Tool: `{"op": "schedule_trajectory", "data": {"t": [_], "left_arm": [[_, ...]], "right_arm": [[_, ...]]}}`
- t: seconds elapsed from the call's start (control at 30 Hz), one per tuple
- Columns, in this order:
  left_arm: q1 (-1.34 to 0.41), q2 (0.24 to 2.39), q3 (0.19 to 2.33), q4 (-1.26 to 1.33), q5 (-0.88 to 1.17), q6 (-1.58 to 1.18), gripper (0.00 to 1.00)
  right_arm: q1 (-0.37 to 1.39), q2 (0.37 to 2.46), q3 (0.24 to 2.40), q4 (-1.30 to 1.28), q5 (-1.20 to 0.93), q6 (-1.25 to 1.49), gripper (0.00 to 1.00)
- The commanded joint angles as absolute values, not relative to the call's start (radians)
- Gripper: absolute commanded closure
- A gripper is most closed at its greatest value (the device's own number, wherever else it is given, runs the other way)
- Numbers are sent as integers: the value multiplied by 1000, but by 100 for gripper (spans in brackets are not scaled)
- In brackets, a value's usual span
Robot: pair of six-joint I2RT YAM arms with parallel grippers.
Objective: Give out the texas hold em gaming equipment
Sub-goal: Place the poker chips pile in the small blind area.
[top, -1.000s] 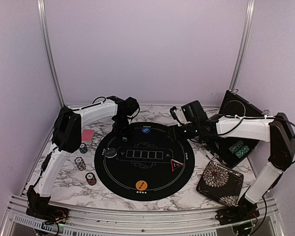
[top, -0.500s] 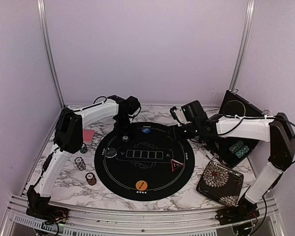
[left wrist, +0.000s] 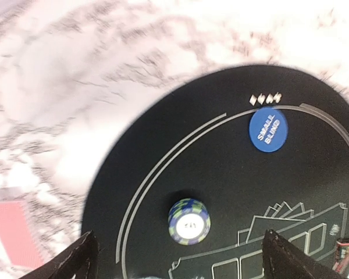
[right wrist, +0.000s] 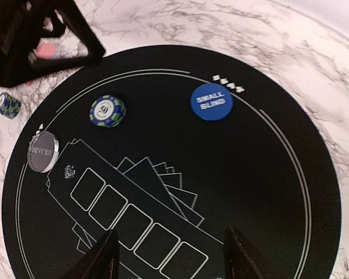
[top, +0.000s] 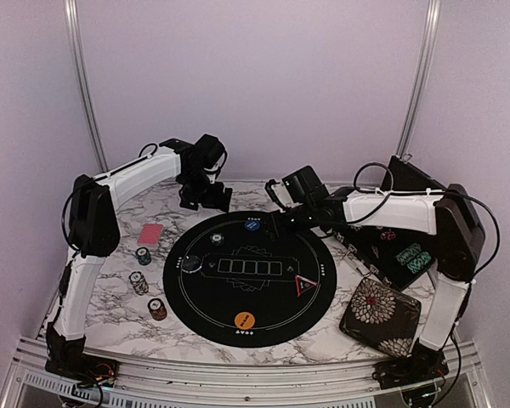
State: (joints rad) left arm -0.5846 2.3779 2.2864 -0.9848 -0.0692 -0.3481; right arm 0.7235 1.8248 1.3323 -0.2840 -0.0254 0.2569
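A blue-green chip stack point(top: 217, 239) stands on the round black mat point(top: 263, 297), near a blue small-blind disc point(top: 252, 225). My left gripper point(top: 206, 197) hangs open above the mat's far left edge; in the left wrist view that stack point(left wrist: 189, 221) lies free below the gripper point(left wrist: 180, 258). My right gripper point(top: 280, 223) hovers open over the mat's far edge, with nothing between its jaws in its own view point(right wrist: 171, 256). A dark dealer button point(top: 191, 263), an orange disc point(top: 245, 320) and a red-edged triangle point(top: 303, 286) rest on the mat. Pink cards point(top: 152, 234) lie left of it.
Three more chip stacks point(top: 144, 256) point(top: 138, 282) point(top: 157, 308) stand on the marble left of the mat. A floral pouch point(top: 380, 316) lies at the right front. Behind it an open black case point(top: 408, 191) holds more chips point(top: 410, 255).
My left gripper opened, let go of the blue-green chip stack on the mat and drew up and back to the left. The right arm swung left along the mat's far edge.
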Motion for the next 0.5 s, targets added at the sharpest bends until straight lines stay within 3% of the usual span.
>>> {"op": "schedule_trajectory", "data": {"t": [0.0, 0.23, 0.47], "left_arm": [[-526, 2159, 2154, -905, -66, -355, 1], [-435, 1876, 1880, -765, -51, -377, 1], [-398, 1738, 1734, -723, -45, -373, 1]], "right_arm": [[788, 1932, 1486, -352, -5, 197, 41], [838, 2124, 1721, -428, 36, 124, 41], [858, 2306, 1926, -495, 11, 62, 42]]}}
